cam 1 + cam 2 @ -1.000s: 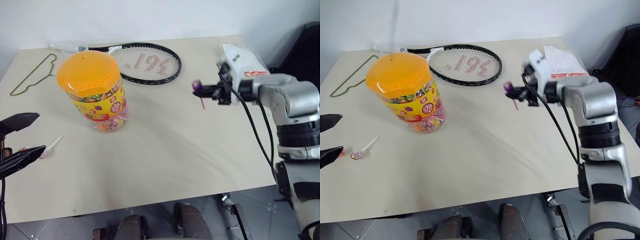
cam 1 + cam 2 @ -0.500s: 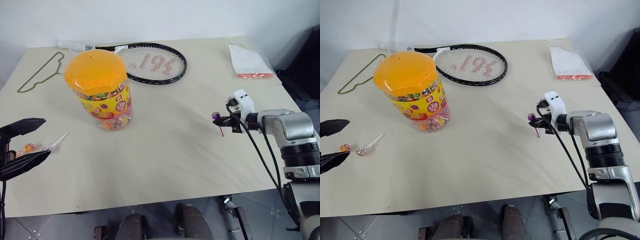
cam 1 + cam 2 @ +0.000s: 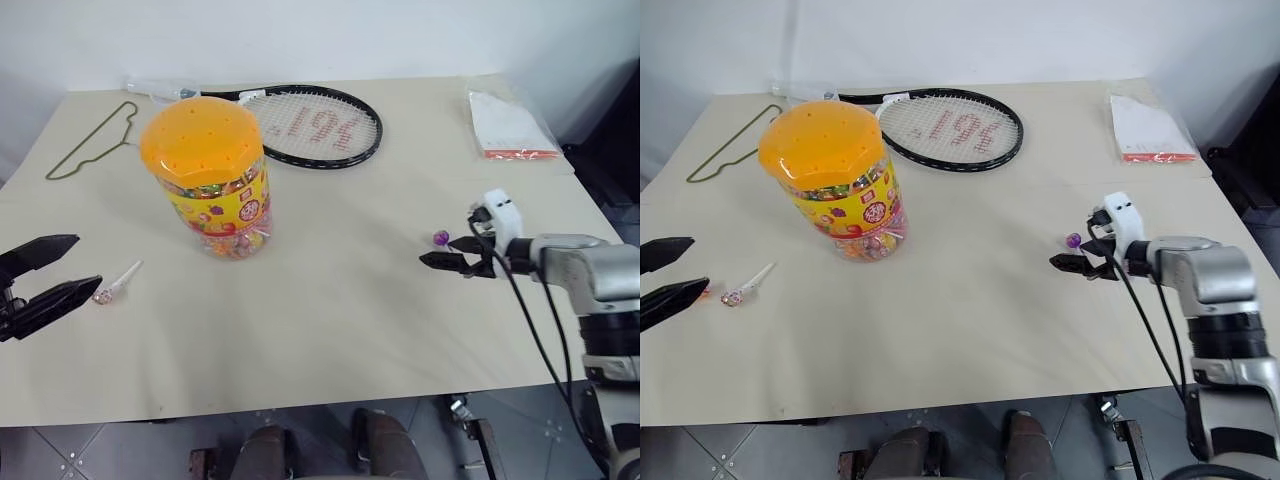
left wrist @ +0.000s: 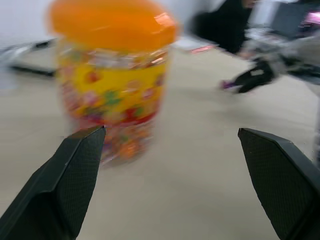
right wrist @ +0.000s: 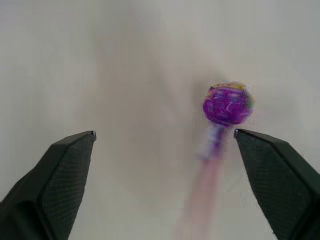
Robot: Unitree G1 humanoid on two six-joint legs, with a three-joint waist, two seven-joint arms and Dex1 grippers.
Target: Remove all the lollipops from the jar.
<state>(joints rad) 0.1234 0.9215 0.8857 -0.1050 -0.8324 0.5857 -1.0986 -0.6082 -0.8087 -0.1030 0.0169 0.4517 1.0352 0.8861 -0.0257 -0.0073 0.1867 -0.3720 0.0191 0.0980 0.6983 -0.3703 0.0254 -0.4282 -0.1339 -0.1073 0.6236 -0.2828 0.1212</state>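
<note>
Now the right claw [image 3: 1068,256] gapes empty; purple lollipop [image 5: 227,106] lies between its fingers, stick toward it.

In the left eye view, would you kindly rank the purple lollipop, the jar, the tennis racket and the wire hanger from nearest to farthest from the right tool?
1. Purple lollipop: on the table right beside the open right tool.
2. Tennis racket: toward the table's far edge, near the middle.
3. Jar: further to the left.
4. Wire hanger: far left corner.
</note>
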